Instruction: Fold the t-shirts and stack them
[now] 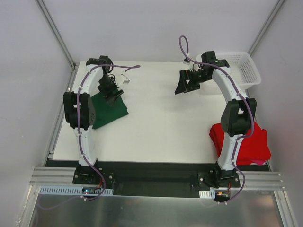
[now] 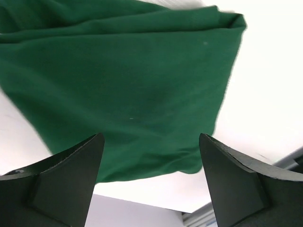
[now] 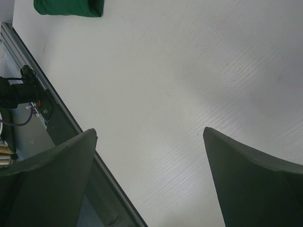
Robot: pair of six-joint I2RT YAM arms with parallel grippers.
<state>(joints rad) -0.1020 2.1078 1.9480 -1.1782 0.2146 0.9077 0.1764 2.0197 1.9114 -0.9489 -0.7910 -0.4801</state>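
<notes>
Currently the dark green t-shirt [image 1: 111, 111] lies folded at about 9 o'clock on the white counter [image 1: 161, 123]. The left end effector [image 1: 110, 94] hangs just above it, jaws spread wide with nothing between them. Toward 4 o'clock, the red t-shirt [image 1: 253, 144] sits folded at the counter's edge, partly hidden by the right arm [image 1: 232, 137]. The right end effector [image 1: 182, 85], wide open and empty, hovers over the counter near 1 o'clock, beside the white mesh basket [image 1: 248, 71].
</notes>
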